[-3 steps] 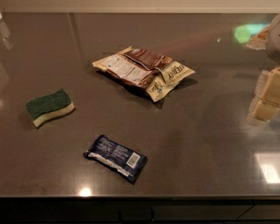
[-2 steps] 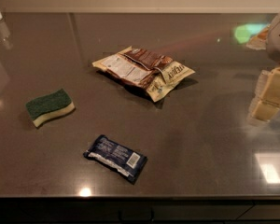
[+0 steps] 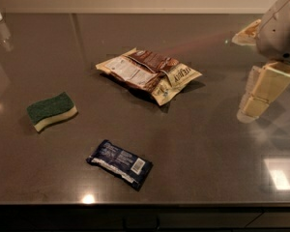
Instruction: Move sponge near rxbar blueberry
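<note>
**Gripper over the table's right side, well apart from the sponge**
It is open; nothing shows in its grasp. The sponge lies far left, the rxbar blueberry near it, toward the front edge.

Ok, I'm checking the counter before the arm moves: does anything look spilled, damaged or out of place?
Only the brown-and-cream snack bag, in the middle, looks odd: it is crumpled. The sponge and the rxbar blueberry lie flat, apart and intact; nothing is spilled. The gripper hangs at the right, clear of them all.
</note>
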Available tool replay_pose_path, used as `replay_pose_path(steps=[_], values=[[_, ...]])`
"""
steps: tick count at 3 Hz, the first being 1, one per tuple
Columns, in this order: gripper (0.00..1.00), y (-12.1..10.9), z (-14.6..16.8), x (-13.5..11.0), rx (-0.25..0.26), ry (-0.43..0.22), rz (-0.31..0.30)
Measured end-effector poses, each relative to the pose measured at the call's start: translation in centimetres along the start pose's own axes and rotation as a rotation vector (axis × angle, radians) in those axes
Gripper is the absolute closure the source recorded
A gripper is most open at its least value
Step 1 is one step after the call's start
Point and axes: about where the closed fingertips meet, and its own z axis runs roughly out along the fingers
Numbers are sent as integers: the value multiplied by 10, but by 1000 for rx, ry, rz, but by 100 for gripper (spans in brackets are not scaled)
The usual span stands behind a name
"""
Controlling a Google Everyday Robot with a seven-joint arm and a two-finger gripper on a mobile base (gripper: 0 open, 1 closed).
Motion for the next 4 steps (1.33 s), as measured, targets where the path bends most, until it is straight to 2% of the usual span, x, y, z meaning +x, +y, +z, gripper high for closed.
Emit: replay_pose_path(steps=[1, 2, 3, 4], values=[[0, -3, 6, -16, -11, -54, -33], [0, -8, 23, -43, -38, -129, -79], [0, -11, 39, -62, -64, -176, -101], [0, -14, 64, -94, -86, -251, -103]])
